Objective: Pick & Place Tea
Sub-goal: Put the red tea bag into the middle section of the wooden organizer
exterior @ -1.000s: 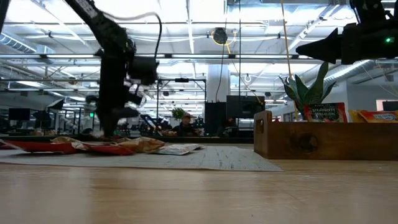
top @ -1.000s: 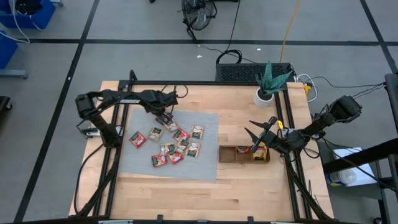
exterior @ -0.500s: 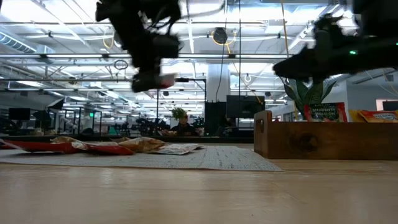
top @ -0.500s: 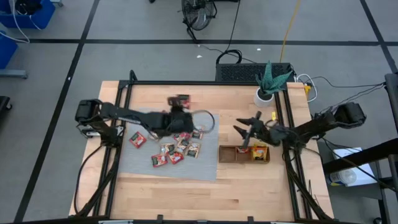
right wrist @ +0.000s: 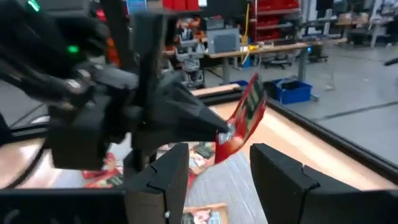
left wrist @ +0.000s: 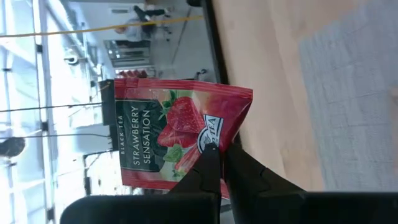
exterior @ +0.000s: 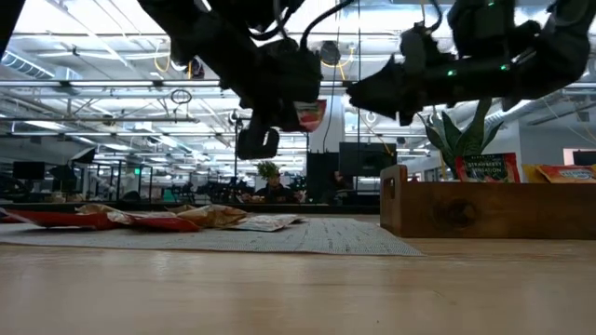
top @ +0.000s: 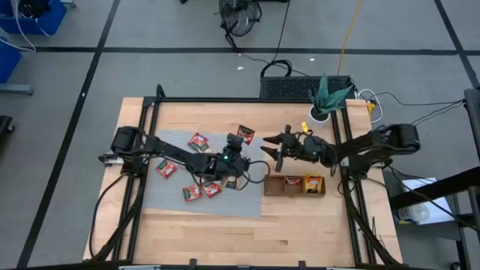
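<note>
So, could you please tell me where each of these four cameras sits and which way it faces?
High view: overhead, straight down on the wooden table; both arms show.
Low view: table height, looking across into the room; arms enter from above.
Left wrist view: past the left end effector, shut on a red square strawberry tea sachet.
Right wrist view: past the open right end effector toward the left arm.
All four views share that sachet.

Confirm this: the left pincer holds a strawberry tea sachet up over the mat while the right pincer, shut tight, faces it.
Wrong on the right pincer: the right wrist view shows its jaws open, not shut. The left pincer does hold the strawberry tea sachet above the mat.
</note>
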Robot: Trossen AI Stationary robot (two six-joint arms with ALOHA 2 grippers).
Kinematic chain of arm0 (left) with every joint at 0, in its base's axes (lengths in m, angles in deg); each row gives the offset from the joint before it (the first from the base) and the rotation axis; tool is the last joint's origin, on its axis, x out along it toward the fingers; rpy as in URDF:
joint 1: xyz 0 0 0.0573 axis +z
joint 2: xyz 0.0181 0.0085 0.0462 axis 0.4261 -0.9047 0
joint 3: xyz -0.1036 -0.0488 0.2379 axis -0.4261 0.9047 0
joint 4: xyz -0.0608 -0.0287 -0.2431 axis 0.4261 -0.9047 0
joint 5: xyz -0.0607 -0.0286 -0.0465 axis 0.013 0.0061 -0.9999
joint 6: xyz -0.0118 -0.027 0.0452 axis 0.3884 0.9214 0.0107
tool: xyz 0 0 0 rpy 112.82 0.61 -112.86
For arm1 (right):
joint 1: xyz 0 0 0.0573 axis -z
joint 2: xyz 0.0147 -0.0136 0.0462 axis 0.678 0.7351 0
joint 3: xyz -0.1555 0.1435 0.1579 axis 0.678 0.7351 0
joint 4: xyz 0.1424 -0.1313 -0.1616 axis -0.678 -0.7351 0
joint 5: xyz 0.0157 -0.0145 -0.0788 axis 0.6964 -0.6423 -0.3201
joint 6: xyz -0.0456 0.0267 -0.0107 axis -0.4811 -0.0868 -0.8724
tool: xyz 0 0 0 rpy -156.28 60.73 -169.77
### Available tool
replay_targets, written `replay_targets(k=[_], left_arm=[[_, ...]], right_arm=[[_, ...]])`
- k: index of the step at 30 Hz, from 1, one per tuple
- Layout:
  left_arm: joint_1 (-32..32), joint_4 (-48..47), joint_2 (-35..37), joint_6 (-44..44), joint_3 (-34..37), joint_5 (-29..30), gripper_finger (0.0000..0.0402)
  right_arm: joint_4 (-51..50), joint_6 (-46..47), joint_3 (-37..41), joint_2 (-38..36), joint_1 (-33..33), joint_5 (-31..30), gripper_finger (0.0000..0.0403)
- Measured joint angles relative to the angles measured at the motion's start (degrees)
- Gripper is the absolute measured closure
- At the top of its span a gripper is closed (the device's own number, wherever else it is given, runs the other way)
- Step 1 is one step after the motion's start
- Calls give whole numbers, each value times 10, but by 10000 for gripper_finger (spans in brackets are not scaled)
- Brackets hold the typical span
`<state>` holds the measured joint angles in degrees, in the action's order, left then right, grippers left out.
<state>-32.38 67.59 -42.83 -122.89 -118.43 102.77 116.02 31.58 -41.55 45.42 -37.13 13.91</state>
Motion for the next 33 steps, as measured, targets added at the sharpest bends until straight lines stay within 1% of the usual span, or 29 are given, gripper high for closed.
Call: replay_targets(k=[4,10,13,16,21,23,25,27,29,31,33], left_arm=[[0,8,-7,-5,0,-7,392],[-9,13,-7,-3,1,-4,392],[-15,12,-7,-2,1,-3,392],[-20,12,-7,-2,1,-4,392],[-19,14,-7,2,1,-13,392],[-19,16,-7,2,1,-13,392],[-18,19,-7,-1,1,-13,392],[-18,24,-7,-3,1,-14,392],[-18,26,-7,-3,1,-14,392],[-18,25,-7,4,1,-15,392],[-18,25,-7,18,1,-15,390]], right_arm=[[7,0,-34,48,21,32,248],[12,1,-63,91,49,40,248],[14,2,-68,97,62,66,248],[19,6,-70,98,70,78,248],[40,6,-71,98,73,81,248],[39,7,-76,98,73,102,248],[12,6,-88,98,73,123,249],[-16,3,-100,98,72,130,259],[-28,-11,-108,98,72,127,280],[-26,-25,-108,98,72,121,318],[-20,-41,-108,98,72,121,372]])
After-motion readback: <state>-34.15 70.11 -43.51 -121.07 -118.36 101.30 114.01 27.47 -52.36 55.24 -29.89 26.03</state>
